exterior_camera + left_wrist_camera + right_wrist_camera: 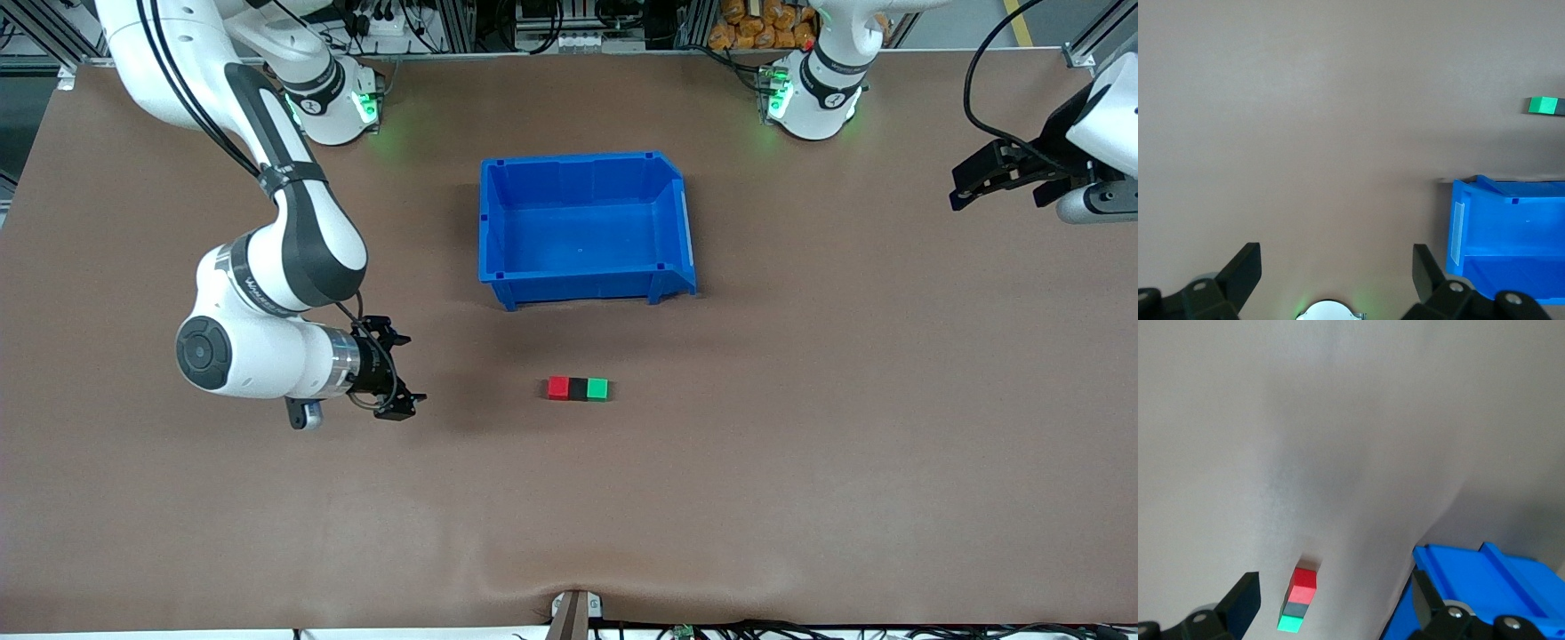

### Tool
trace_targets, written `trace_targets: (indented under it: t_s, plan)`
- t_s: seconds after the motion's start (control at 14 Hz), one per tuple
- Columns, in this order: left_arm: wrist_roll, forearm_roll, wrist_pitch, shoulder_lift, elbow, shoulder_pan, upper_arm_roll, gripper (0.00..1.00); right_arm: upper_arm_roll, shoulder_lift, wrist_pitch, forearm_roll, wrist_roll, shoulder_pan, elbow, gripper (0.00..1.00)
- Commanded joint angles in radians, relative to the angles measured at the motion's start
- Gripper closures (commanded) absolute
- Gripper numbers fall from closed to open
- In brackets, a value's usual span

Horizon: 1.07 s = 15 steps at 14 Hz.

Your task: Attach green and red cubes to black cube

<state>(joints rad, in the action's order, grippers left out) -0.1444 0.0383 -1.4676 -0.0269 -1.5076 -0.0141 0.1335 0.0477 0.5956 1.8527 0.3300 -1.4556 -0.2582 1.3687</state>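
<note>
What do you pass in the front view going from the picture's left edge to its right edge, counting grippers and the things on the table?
Right gripper → red cube → black cube → green cube → left gripper. The blue bin spans the cubes' stretch, so it is left out.

Three cubes sit in a touching row on the surface: the black cube lies between the red cube, toward the right arm's end, and the green cube, toward the left arm's end. The row lies nearer to the front camera than the bin, which stands between the two arm bases.
</note>
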Motion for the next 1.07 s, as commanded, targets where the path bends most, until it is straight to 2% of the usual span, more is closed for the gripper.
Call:
trace_targets:
  t_s: [0.0,0.21,0.78,1.0]
  plan:
    - [0.014,0.015,-0.008,-0.013,-0.016,-0.006,0.005,0.0,0.014,-0.033,-0.023,-0.026,0.027,0.016,0.015,0.0]
    - [0.014,0.015,-0.008,-0.015,-0.014,-0.004,0.006,0.0,0.018,-0.037,-0.032,-0.069,0.04,0.022,0.015,0.0]
    - [0.014,0.015,-0.008,-0.015,-0.014,-0.006,0.006,0.0,0.015,-0.062,-0.032,-0.071,0.057,0.03,0.013,0.0]
    - [0.014,0.015,-0.008,-0.013,-0.016,-0.004,0.006,0.0,0.014,-0.072,-0.062,-0.077,0.13,0.034,0.013,0.0]
